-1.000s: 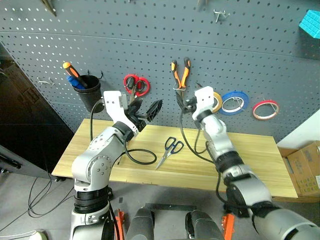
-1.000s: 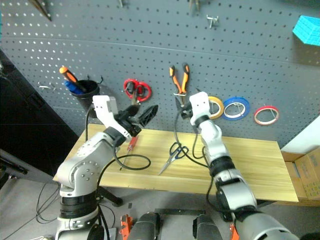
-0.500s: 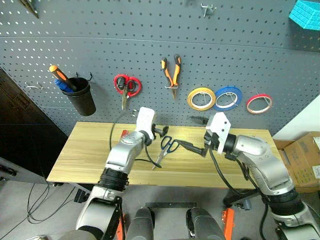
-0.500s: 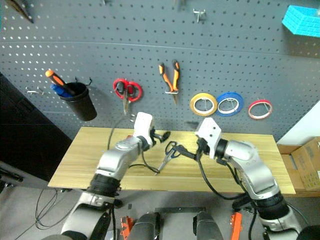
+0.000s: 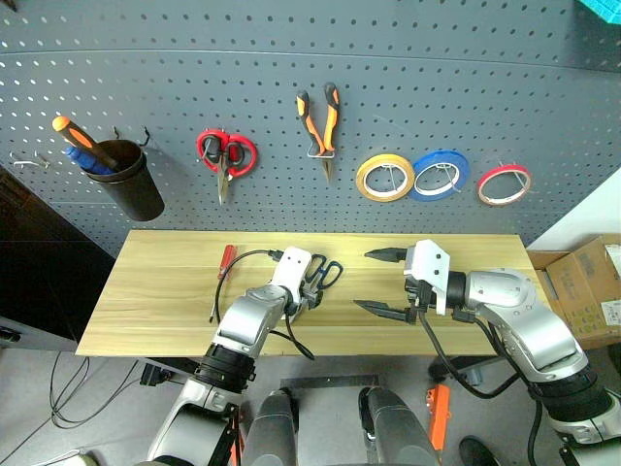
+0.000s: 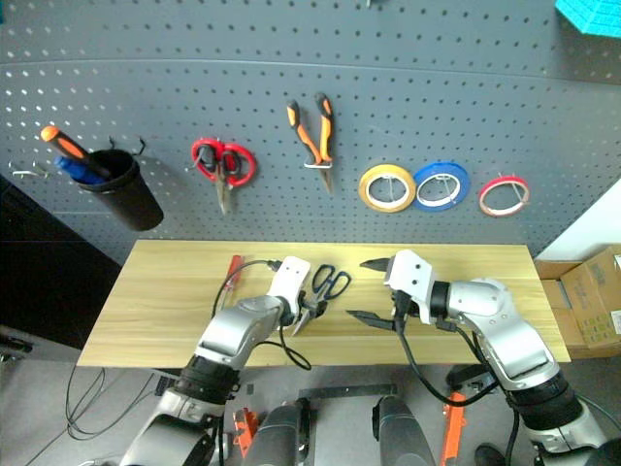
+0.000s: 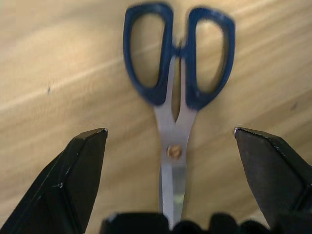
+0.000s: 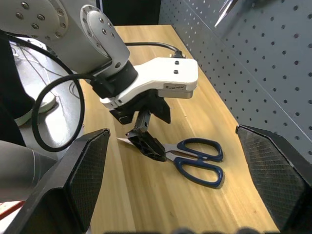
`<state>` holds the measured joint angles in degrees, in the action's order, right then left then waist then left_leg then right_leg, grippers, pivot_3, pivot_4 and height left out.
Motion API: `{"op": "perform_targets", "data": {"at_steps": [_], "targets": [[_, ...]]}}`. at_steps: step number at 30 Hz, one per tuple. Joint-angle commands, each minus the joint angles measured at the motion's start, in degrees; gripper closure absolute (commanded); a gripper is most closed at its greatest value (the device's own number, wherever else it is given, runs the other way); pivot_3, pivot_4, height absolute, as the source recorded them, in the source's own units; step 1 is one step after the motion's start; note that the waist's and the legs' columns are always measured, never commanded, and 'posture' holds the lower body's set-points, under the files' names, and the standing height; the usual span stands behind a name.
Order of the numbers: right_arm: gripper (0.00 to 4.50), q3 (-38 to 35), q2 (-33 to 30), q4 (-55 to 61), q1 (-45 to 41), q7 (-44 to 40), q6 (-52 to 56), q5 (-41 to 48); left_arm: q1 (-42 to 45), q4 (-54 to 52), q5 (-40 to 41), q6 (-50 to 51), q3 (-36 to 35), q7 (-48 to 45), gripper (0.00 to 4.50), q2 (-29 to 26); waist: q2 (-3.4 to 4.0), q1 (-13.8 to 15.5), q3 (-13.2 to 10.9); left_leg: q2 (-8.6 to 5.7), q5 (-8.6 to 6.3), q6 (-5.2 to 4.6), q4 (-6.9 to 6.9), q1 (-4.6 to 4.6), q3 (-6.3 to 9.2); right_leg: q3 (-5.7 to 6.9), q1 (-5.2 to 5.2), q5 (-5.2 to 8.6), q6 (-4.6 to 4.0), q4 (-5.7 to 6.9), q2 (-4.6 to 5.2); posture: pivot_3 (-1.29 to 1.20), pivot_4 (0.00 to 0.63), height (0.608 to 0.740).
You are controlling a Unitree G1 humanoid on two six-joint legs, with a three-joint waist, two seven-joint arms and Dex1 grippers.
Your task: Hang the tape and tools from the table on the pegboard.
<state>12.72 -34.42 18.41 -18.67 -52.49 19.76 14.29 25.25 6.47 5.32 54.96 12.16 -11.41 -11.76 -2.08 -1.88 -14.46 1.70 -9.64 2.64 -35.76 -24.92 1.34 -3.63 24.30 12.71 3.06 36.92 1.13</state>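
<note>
bare table (image 5: pixel 155 282) flanking scissors (image 7: pixel 178 92), pegboard (image 5: pixel 437 87) behind

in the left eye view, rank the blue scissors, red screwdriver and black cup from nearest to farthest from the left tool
1. Blue scissors: on the table, right under the left tool.
2. Red screwdriver: on the table, further left.
3. Black cup: hung on the pegboard, far left.

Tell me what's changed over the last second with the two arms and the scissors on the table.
The left hand came down from near the pegboard and now straddles the blue-handled scissors, fingers open, not gripping. The right hand drew back from the board and hangs open over the table. The scissors, the red screwdriver and everything hanging stayed put.
</note>
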Motion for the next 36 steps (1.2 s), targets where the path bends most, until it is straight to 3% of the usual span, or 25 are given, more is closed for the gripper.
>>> {"op": "perform_targets", "data": {"at_steps": [1,9,10,13,22,30,36], "targets": [[0.03,-0.04,-0.78,2.58,0.42,-1.60,-0.41,0.77,-2.38,-1.91,-0.89,0.36,1.25,-1.18,0.00,-0.81,-0.01,-0.02,-0.08,0.00,0.00,0.00,0.00,0.00,-0.01,-0.01,0.00,0.00,0.00,-0.01,0.01,-0.03,0.276,0.740],[0.03,0.53,-1.87,1.48,0.18,-3.20,-2.11,-0.68,-2.73,3.63,-1.79,-2.51,0.89,-2.50,0.00,-0.51,-0.03,0.03,-0.27,-0.01,-0.01,0.01,0.00,0.01,0.01,0.02,0.01,0.02,-0.03,-0.05,0.05,-0.03,0.281,0.740],[0.00,0.45,-1.88,1.37,0.12,-3.19,-2.20,-0.74,-2.37,4.47,-1.79,-2.96,0.68,-2.59,0.19,-0.34,-0.03,0.04,-0.27,-0.01,-0.01,0.01,0.00,0.01,0.01,0.01,0.01,0.02,-0.03,-0.05,0.06,-0.04,0.285,0.740],[0.00,0.32,-1.83,1.03,-0.04,-3.18,-2.45,-0.97,-1.61,5.74,-1.49,-3.76,0.15,-3.12,0.90,0.04,-0.03,0.03,-0.27,-0.02,-0.01,0.02,0.00,0.01,0.01,0.02,0.01,0.03,-0.03,-0.06,0.08,-0.04,0.283,0.740],[0.00,0.33,-0.55,-0.47,-1.44,-2.68,-2.72,-1.35,-1.18,5.50,-1.64,-3.75,-0.57,-4.11,4.02,0.43,-0.04,0.03,-0.28,-0.02,-0.08,0.11,0.10,0.00,0.01,0.04,0.04,0.13,-0.08,-0.09,0.08,-0.03,0.278,0.740],[0.00,0.53,0.45,-2.08,-2.41,-2.50,-3.49,-1.79,-1.02,4.37,-2.07,-3.93,-1.17,-4.37,4.03,-0.04,-0.04,0.03,-0.28,-0.01,-0.08,0.12,0.13,0.00,0.02,0.06,0.04,0.15,-0.07,-0.10,0.08,-0.01,0.254,0.740],[0.00,-2.67,5.18,-0.47,-2.84,3.17,1.41,1.52,-3.44,-6.12,-2.03,-6.42,-4.01,-4.19,4.03,-3.14,-0.05,0.02,-0.28,0.00,-0.08,0.12,0.27,0.00,0.02,0.08,0.08,0.15,-0.07,-0.09,0.06,0.02,0.212,0.740]]}}
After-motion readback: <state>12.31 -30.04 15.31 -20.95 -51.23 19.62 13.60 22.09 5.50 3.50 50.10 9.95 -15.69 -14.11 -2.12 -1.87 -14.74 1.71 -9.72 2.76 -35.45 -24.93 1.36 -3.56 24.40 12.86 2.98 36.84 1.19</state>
